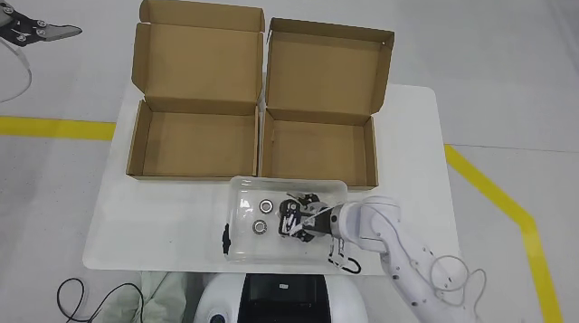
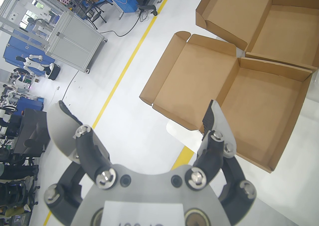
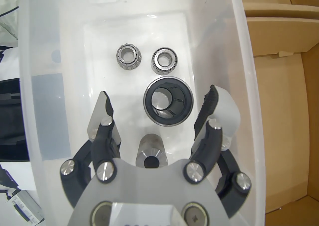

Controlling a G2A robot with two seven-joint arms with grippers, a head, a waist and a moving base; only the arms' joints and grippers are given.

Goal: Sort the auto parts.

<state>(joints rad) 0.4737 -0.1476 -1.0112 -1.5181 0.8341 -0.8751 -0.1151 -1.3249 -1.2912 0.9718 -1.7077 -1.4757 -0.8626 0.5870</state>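
A clear plastic bin (image 1: 241, 232) at the table's front holds the parts. In the right wrist view, two small tapered roller bearings (image 3: 128, 57) (image 3: 164, 60) lie side by side on the bin floor. A larger black-rimmed bushing (image 3: 168, 101) sits closer to my right gripper (image 3: 159, 106), which is open inside the bin, its fingers on either side of the bushing without touching it. A steel cylinder with a bore (image 3: 151, 151) lies just under the wrist. My left gripper (image 2: 135, 117) is open and empty, held off the table beside the cardboard boxes.
Two open cardboard boxes (image 1: 195, 144) (image 1: 318, 151) stand side by side behind the bin, lids folded back. The bin wall (image 3: 245, 67) rises close beside one right finger. Bare white table (image 1: 154, 223) lies left of the bin. Yellow floor tape (image 1: 54, 128) runs past the table.
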